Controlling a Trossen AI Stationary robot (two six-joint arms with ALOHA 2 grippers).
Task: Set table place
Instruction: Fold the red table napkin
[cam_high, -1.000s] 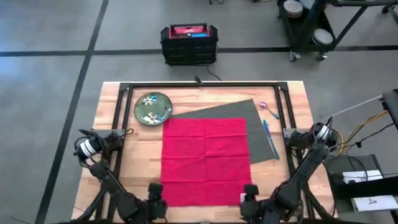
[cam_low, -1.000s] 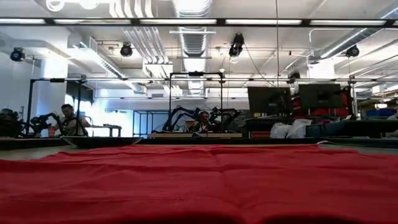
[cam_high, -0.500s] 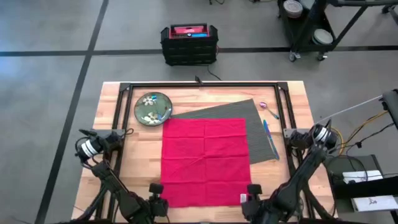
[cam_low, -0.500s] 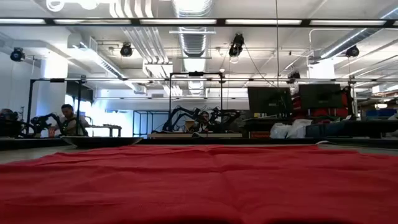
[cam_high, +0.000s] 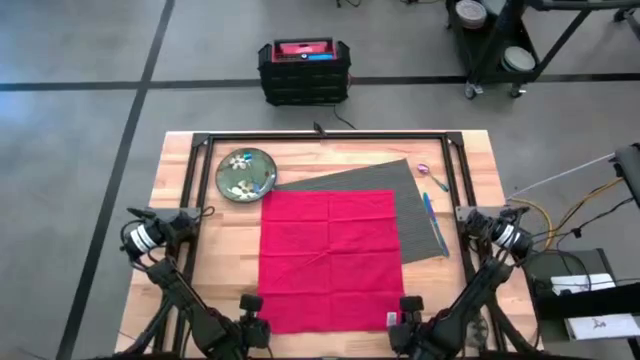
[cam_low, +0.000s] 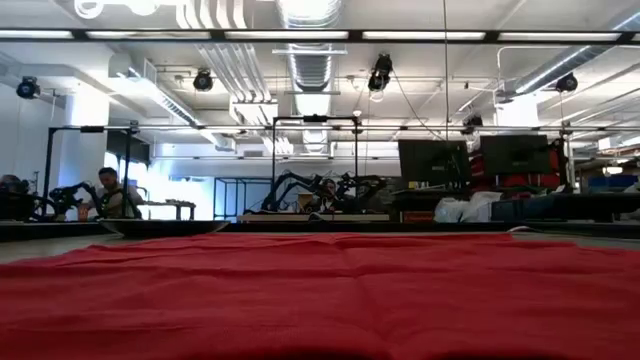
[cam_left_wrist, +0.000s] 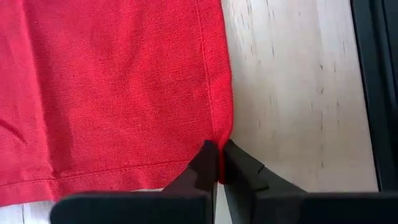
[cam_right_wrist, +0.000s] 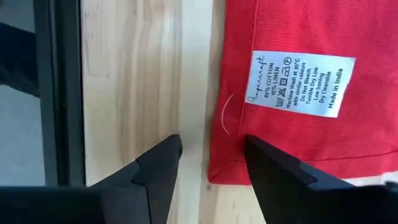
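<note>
**A:** What are your grippers doing at the near edge?

**B:** My left gripper (cam_left_wrist: 219, 163) is sitting at the near left corner of the red napkin (cam_high: 330, 255), its fingers pressed together on the hem, pinching the cloth. My right gripper (cam_right_wrist: 211, 163) is sitting at the near right corner with its fingers standing apart; the corner's edge is lying between them, and neither is squeezing it. A white care label (cam_right_wrist: 301, 83) is showing on the cloth just ahead of that gripper.

**A:** And the napkin itself?

**B:** It is lying spread flat on the table (cam_high: 175, 190), reaching from the near edge up over most of the dark grey placemat (cam_high: 385, 178). The placemat is sitting skewed beneath it, showing past the napkin's far and right sides.

**A:** What is lying farther out?

**B:** A thin blue utensil (cam_high: 430, 212) is resting along the placemat's right edge. A purple utensil (cam_high: 429, 174) is lying on the wood just beyond the placemat's far right corner. The green flower-patterned plate (cam_high: 246, 174) is sitting near the far left corner, just beside the placemat's far edge and touching the napkin.
</note>
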